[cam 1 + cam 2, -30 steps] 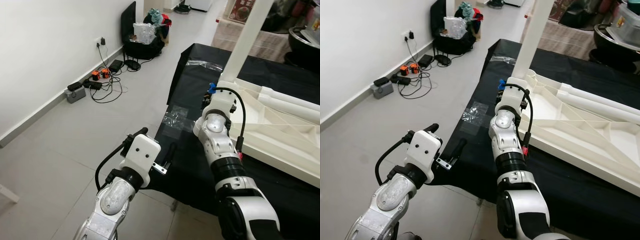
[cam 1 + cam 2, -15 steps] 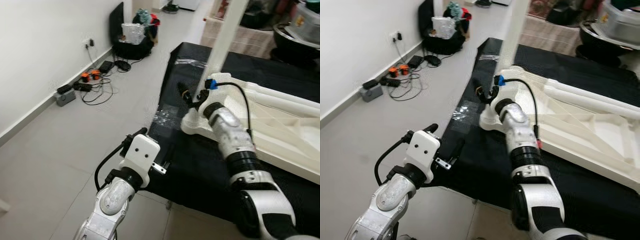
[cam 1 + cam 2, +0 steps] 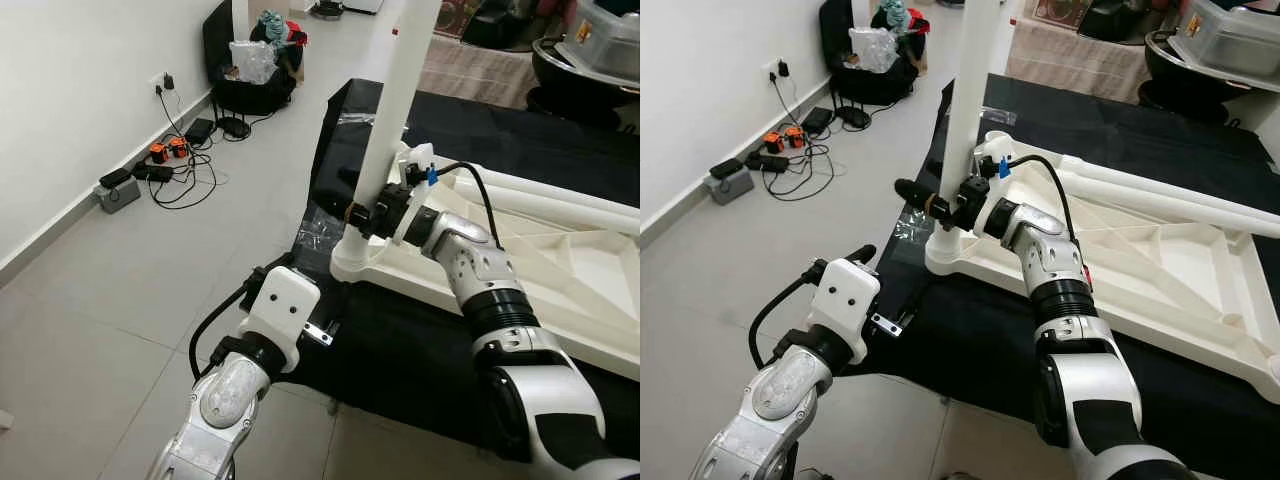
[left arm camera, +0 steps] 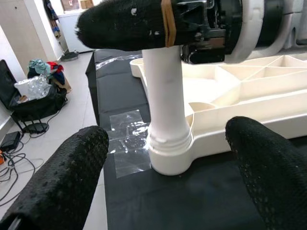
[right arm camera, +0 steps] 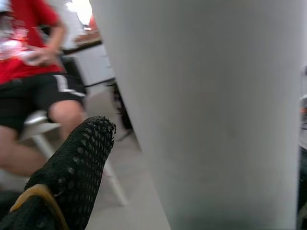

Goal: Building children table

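A white children's table top lies upside down on a black cloth. One white table leg stands upright in the top's near-left corner socket. My right gripper reaches across from the right and is open around the leg just above the socket; one black finger crosses in front of the leg. My left gripper hovers low at the cloth's near edge, open, its fingers spread either side of the leg's base and apart from it.
A clear plastic patch lies on the cloth left of the socket. Cables and chargers and bags sit on the floor by the left wall. A seated person in a red shirt is beyond the leg.
My right gripper, already at the upright leg, has turned to point left across it, its fingers open either side of the leg. The camera has shifted a little. The left gripper has hardly moved.
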Tool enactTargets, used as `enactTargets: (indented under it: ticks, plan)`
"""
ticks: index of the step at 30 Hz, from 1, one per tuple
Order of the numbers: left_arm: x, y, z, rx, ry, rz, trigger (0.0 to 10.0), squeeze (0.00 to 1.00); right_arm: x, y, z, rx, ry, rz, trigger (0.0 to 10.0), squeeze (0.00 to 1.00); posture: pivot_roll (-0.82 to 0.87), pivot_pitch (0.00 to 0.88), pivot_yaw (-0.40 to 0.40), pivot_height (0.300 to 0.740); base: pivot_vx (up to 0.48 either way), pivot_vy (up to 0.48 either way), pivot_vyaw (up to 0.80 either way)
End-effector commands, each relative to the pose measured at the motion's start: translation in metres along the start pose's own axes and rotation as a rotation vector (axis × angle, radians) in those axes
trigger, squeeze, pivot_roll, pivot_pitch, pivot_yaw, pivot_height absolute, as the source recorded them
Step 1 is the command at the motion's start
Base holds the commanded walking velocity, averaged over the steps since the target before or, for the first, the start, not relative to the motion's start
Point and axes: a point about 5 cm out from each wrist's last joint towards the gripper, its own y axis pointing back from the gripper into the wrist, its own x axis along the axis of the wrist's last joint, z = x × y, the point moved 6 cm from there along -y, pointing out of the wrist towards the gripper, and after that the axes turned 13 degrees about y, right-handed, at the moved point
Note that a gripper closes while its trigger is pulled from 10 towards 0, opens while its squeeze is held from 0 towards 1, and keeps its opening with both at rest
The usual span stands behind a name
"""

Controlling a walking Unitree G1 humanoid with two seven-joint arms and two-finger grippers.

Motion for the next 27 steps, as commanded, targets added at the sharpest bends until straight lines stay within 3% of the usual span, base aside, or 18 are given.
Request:
enactTargets:
  ticks: [1,3,4,5,8,12,13,14,16,19,22,27]
  plan:
    - [0.0,-0.001,0.001,0.002,-0.003,-0.002,10.0,0.0,-0.006,-0.009,-0.015,0.093,-0.044,-0.004,10.0,0.0,0.08,0.076,-0.121,0.74,0.0,0.0,0.0]
    - [0.0,0.0,0.0,0.004,-0.004,-0.002,10.0,0.0,-0.01,-0.01,-0.016,0.099,-0.048,-0.012,10.0,0.0,0.09,0.075,-0.123,0.74,0.0,0.0,0.0]
    - [0.0,0.0,0.0,0.005,-0.005,-0.003,10.0,0.0,-0.013,-0.011,-0.016,0.088,-0.049,-0.023,4.4,0.0,0.09,0.074,-0.123,0.74,0.0,0.0,0.0]
    - [0.0,0.0,0.0,0.005,-0.005,-0.003,10.0,0.0,-0.015,-0.012,-0.014,0.063,-0.058,-0.026,0.0,0.0,0.09,0.073,-0.122,0.74,0.0,0.0,0.0]
    - [-0.001,0.001,0.001,0.003,-0.006,-0.004,10.0,0.0,-0.017,-0.014,-0.002,-0.04,-0.046,-0.037,0.0,0.0,0.09,0.067,-0.122,0.74,0.0,0.0,0.0]
    - [-0.001,0.001,0.001,0.0,-0.005,-0.004,10.0,0.0,-0.015,-0.003,0.042,-0.394,-0.007,-0.054,0.0,0.0,0.08,0.062,-0.117,0.74,0.0,0.0,0.0]
    - [-0.001,0.001,0.001,0.0,-0.005,-0.004,10.0,0.0,-0.015,-0.003,0.042,-0.394,-0.007,-0.054,0.0,0.0,0.08,0.062,-0.117,0.74,0.0,0.0,0.0]
    - [-0.001,0.0,0.002,-0.002,-0.006,-0.003,10.0,0.0,-0.016,0.004,0.052,-0.478,0.001,-0.063,0.0,0.0,0.08,0.062,-0.117,0.74,0.0,0.0,0.0]
    - [-0.001,0.0,0.002,-0.002,-0.006,-0.003,10.0,0.0,-0.016,0.004,0.052,-0.478,0.001,-0.063,0.0,0.0,0.08,0.062,-0.117,0.74,0.0,0.0,0.0]
    - [-0.001,-0.001,0.002,-0.006,-0.008,-0.002,10.0,0.0,-0.015,0.036,0.084,-0.827,0.131,-0.128,0.0,0.0,0.08,0.057,-0.114,0.74,0.0,0.0,0.0]
    - [-0.001,-0.001,0.002,-0.007,-0.009,-0.002,10.0,0.0,-0.017,0.076,0.103,-1.169,0.241,-0.233,0.0,0.0,0.08,0.055,-0.113,0.74,0.0,0.0,0.0]
    - [-0.001,-0.001,0.002,-0.008,-0.009,-0.002,10.0,0.0,-0.017,0.096,0.102,-1.344,0.271,-0.267,0.0,0.0,0.07,0.055,-0.112,0.74,0.0,0.0,0.0]
